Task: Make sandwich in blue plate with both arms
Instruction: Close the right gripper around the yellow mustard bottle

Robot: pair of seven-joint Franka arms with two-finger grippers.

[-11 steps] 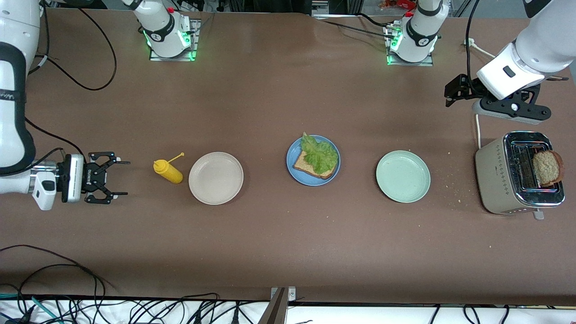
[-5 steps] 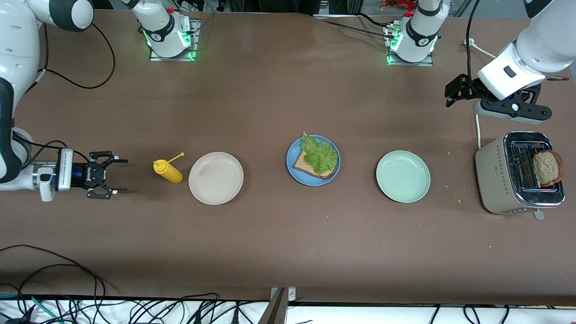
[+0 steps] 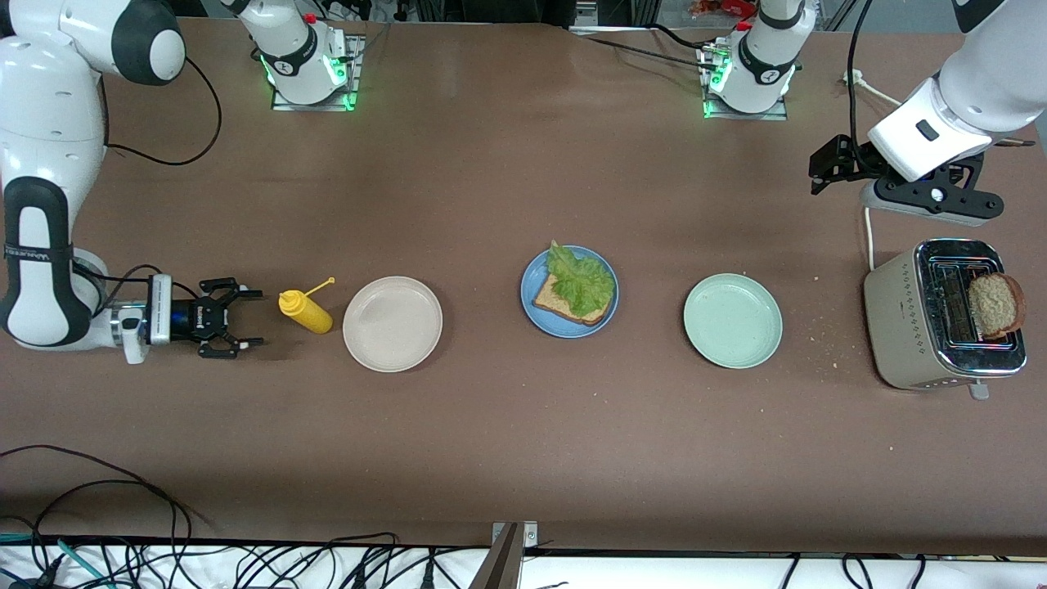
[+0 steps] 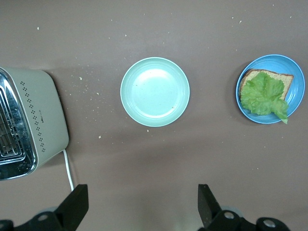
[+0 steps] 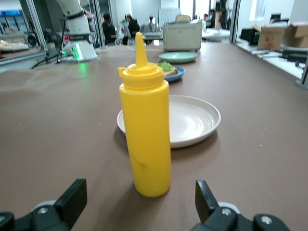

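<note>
A robotics lab: bolted arm bases point(image 3: 307, 61), trailing cables point(image 3: 98, 523).

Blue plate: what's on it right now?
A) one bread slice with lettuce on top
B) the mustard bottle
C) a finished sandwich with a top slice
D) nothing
A: the blue plate carries one bread slice under a lettuce leaf; the second slice sits in the toaster.
</note>
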